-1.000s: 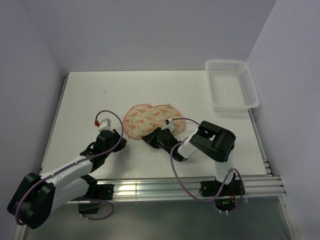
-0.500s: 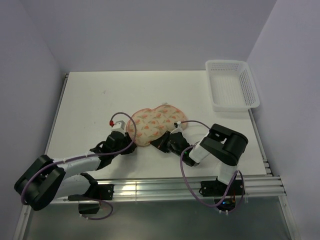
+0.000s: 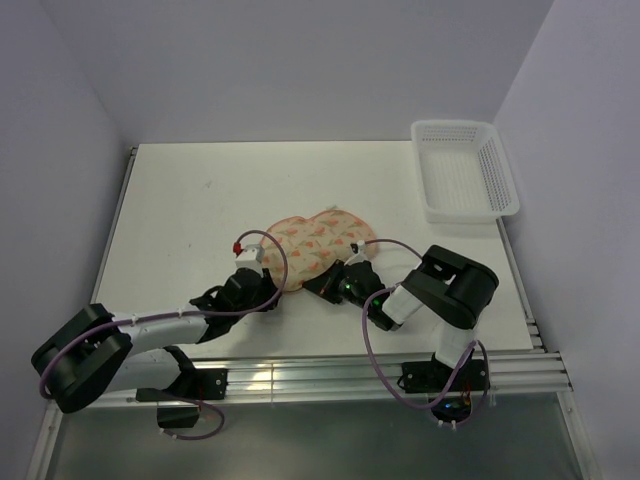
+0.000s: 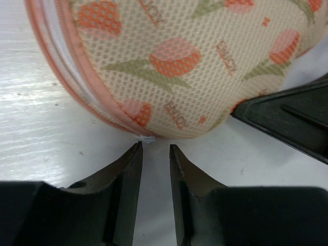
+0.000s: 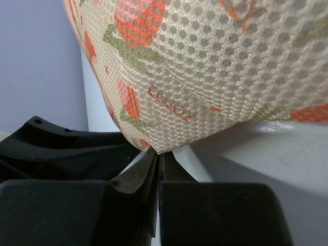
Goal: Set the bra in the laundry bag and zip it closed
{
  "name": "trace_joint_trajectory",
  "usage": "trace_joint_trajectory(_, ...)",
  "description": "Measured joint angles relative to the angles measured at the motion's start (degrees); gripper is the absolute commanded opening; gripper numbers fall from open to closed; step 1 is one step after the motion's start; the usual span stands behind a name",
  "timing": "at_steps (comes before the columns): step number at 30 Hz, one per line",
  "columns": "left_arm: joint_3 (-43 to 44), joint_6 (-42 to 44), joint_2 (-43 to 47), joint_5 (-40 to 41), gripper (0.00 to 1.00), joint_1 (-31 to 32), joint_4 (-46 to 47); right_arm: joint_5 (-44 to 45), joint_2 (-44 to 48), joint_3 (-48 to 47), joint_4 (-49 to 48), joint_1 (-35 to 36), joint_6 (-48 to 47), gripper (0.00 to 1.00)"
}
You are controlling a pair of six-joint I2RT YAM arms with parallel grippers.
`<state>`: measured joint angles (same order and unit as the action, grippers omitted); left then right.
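The left gripper [image 3: 268, 288] is found low on the table [image 3: 170, 200], at the near-left rim of the laundry bag [image 3: 315, 240]. In the left wrist view its fingers [image 4: 130, 174] are seen narrowly parted with nothing between them. The tips stop just short of the bag's edge, where a small white tab [image 4: 147, 138] protrudes.

The right gripper [image 3: 332, 284] is set just beside it, at the near-right rim of the same lobe. In the right wrist view its fingers [image 5: 146, 174] are pressed together, and the bag's lowest edge appears pinched between their tips.

The laundry bag is laid flat near the middle of the table, closed into its peanut shape, with one lobe on the left and the other on the right. The outer mesh is cream-pink, printed with red-orange flowers and green leaves. Small orange lettering [image 5: 171, 105] is repeated across the print. It appears to read "ENJOY", though this is not certain. A pink zip band [image 4: 77, 84] is seen running round the left rim, with white mesh [image 4: 54, 31] behind it.

The bra is not seen in any view, and whether it lies inside the bag cannot be told.

A white perforated basket [image 3: 455, 127] is placed at the far right corner of the table, well apart from the bag.
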<state>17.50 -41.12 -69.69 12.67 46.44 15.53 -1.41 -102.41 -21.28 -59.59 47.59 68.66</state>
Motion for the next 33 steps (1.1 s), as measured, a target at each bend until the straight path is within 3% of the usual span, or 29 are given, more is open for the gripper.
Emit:
trace_joint_trajectory(9,0.96,1.33,3.63,7.23,0.42,1.79,-4.83,-1.81,0.0,0.04,-0.42,-0.35,-0.22,0.0)
trace_joint_trajectory(14,1.07,1.55,4.48,7.76,0.41,2.03,-5.01,-2.75,0.0,0.39,-0.42,-0.72,-0.31,0.0)
trace_joint_trajectory(26,1.07,2.99,-2.08,6.67,0.28,2.03,-0.35,-4.46,0.0,0.42,-0.81,-1.46,-0.37,0.0)
trace_joint_trajectory(33,1.07,2.99,-4.2,5.64,0.03,2.03,1.86,-4.7,0.0,0.85,-1.7,-1.66,-0.33,0.0)
